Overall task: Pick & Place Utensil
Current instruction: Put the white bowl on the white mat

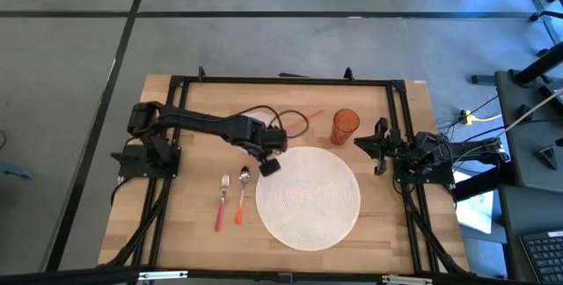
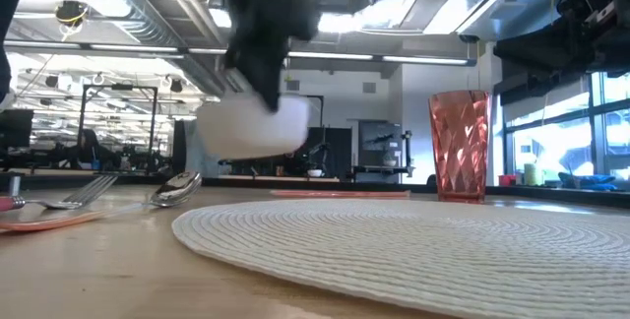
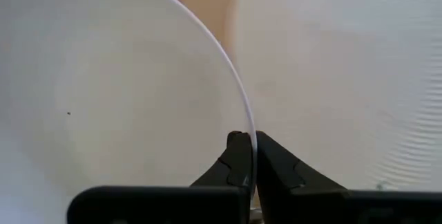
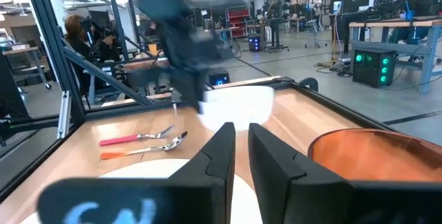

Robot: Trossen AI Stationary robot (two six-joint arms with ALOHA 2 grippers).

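Observation:
My left gripper (image 1: 268,167) hangs over the left edge of the round white woven placemat (image 1: 308,199) and is shut on a white bowl (image 2: 251,127). That bowl also fills the left wrist view (image 3: 103,99) and shows in the right wrist view (image 4: 238,103). A fork with a pink handle (image 1: 222,204) and a spoon with an orange handle (image 1: 242,193) lie flat on the wood left of the placemat. My right gripper (image 1: 362,143) waits slightly open at the table's right side, beside the orange cup (image 1: 345,127). My left gripper pinches the bowl's rim (image 3: 250,124), with one finger (image 3: 233,156) inside the bowl and the other outside. The fingers come from above, pointing down. The bowl is lifted clear of the table and hangs below the gripper in the low view.
The orange faceted cup (image 2: 460,147) stands upright at the placemat's far right. Cables (image 1: 290,120) loop in the air by the left arm's wrist. A black frame (image 1: 281,80) runs around the table's edges. People sit in the room beyond the table.

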